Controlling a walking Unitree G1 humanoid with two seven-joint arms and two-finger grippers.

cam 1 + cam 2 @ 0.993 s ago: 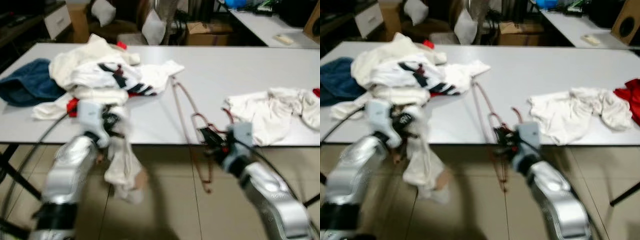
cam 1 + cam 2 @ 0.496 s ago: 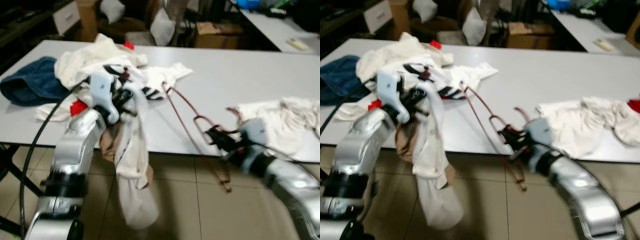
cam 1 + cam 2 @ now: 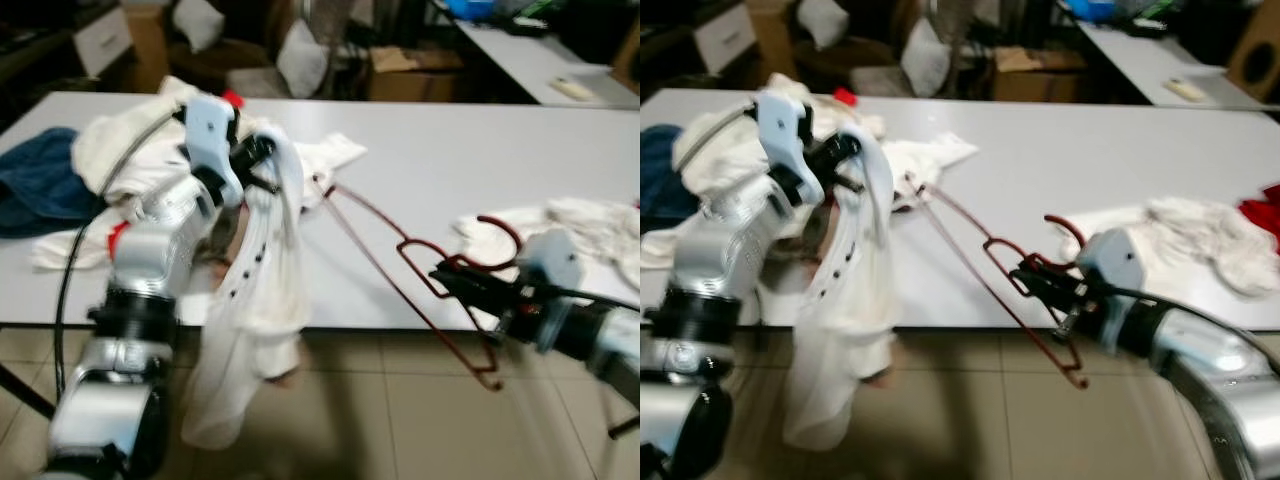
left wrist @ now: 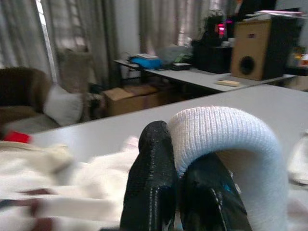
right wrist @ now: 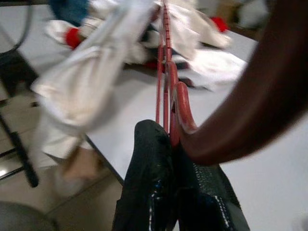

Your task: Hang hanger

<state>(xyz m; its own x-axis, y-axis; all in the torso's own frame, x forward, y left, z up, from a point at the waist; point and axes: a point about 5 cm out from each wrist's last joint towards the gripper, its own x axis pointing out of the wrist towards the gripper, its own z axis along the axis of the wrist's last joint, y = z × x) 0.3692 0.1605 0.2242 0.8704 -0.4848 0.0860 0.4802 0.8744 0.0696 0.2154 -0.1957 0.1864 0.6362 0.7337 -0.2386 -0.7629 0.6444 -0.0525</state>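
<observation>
The robot is standing at a white table (image 3: 440, 170) and is holding one thing in each gripper. The left gripper (image 3: 262, 160) is raised at about ten o'clock in the head view, its fingers (image 4: 151, 183) pressed together on the ribbed collar of a white shirt (image 3: 255, 300), which is hanging down past the table edge toward the tiled floor (image 3: 400, 420). The right gripper (image 3: 470, 288) is reaching in from four o'clock, its fingers (image 5: 151, 178) clamped on the neck of a dark red hanger (image 3: 400, 245) just below the hook. The hanger is lying tilted, one long arm stretching toward the shirt at eleven o'clock and its lower end dangling beyond the table edge.

Judging from this, the step in hand is bringing shirt and hanger together before any hanging can be done. The next move seems to call for sliding the hanger's free arm into the shirt's neck opening, which the left gripper would need to hold open and steady; the limp cloth could easily slip or bunch.

A heap of clothes (image 3: 130, 150) is sitting at nine to ten o'clock, with a blue garment (image 3: 40, 190) beside it and a white garment (image 3: 590, 225) at three o'clock.

No brand, label or writing is readable; the head views are blurring
</observation>
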